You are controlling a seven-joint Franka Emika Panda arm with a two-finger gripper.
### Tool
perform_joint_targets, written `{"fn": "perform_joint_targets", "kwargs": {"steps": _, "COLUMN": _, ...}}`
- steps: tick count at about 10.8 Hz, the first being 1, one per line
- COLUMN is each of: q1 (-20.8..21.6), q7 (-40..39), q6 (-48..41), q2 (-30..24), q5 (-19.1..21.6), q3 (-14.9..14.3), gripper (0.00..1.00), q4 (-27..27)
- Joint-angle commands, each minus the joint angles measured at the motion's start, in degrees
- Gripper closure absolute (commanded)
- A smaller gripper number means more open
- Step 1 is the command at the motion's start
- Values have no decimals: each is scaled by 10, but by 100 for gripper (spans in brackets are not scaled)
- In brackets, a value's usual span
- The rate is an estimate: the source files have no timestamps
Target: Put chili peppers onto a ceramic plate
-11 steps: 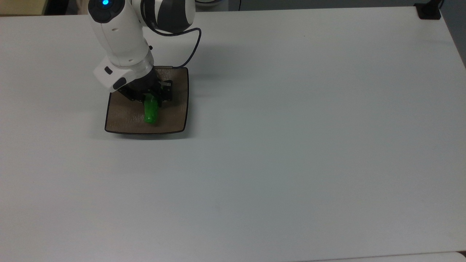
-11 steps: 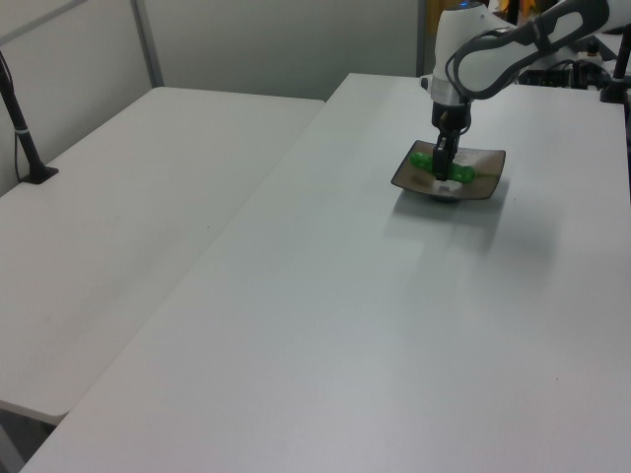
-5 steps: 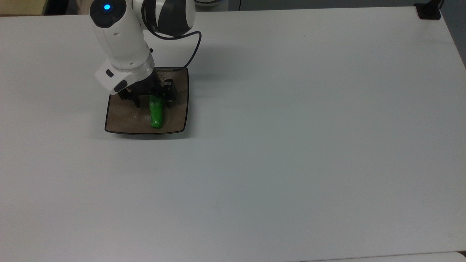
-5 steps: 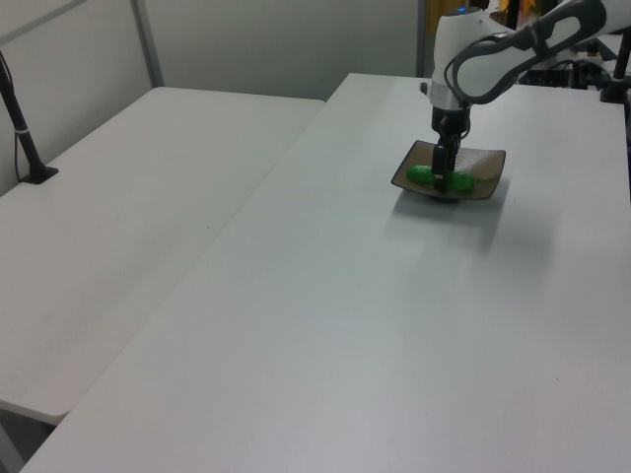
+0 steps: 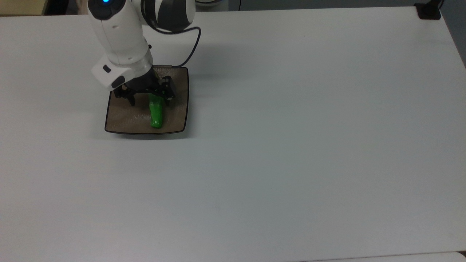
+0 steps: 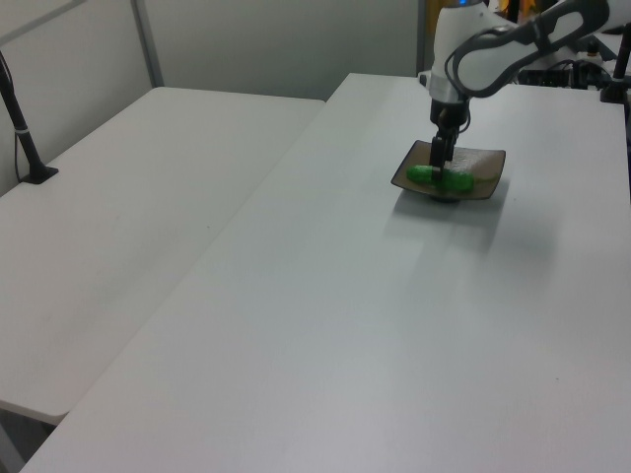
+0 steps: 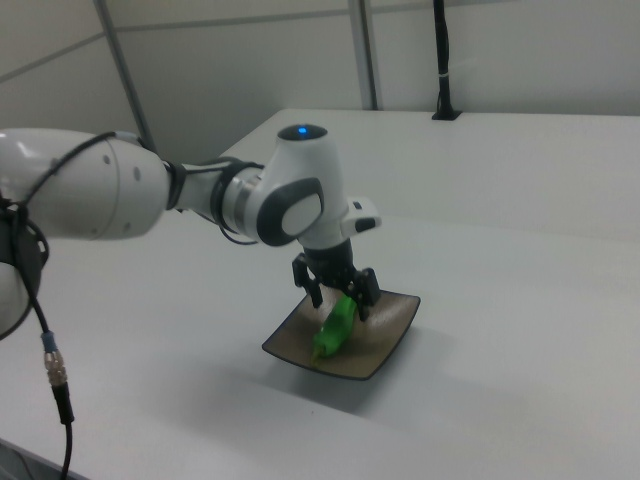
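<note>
The chili pepper (image 5: pixel 157 114) lies flat on the ceramic plate (image 5: pixel 123 118), a single bright green piece stretched from beneath the gripper (image 5: pixel 147 100) toward the plate's near edge in the top view, right of the plate's middle in the top view; in the left view the pepper (image 6: pixel 440 178) lies crosswise on the plate (image 6: pixel 486 168), and in the right view it (image 7: pixel 335 327) runs down the middle of the plate (image 7: pixel 385 336) toward the lower left corner; the gripper (image 7: pixel 338 298) hangs just above the pepper's far end with its two dark fingers spread apart, one on either side of the pepper, gripping nothing; in the left view the gripper (image 6: pixel 438 162) points straight down at the pepper; the plate rests on a broad white surface (image 5: pixel 298 138), near the top view's upper left; a black cable (image 5: pixel 193 45) loops from the white arm (image 5: pixel 120 36) over the plate's far edge; a second white surface (image 6: pixel 128 227) stands beside the first at the left view's left, with a black post (image 6: pixel 22 133) on it.
</note>
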Motion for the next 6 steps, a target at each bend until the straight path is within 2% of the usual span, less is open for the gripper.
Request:
{"fn": "perform_joint_targets", "kwargs": {"steps": 1, "q1": 28, "q7": 19, "q6": -134, "q2": -74, "q5": -11, "q3": -3, "gripper": 0, "q4": 41}}
{"fn": "perform_joint_targets", "kwargs": {"steps": 4, "q1": 70, "q7": 20, "q6": -301, "q2": -138, "q5": -4, "q3": -19, "gripper": 0, "q4": 117}}
{"fn": "perform_joint_targets", "kwargs": {"steps": 6, "q1": 113, "q7": 37, "q6": -353, "q2": -171, "q5": 2, "q3": -22, "gripper": 0, "q4": 141}}
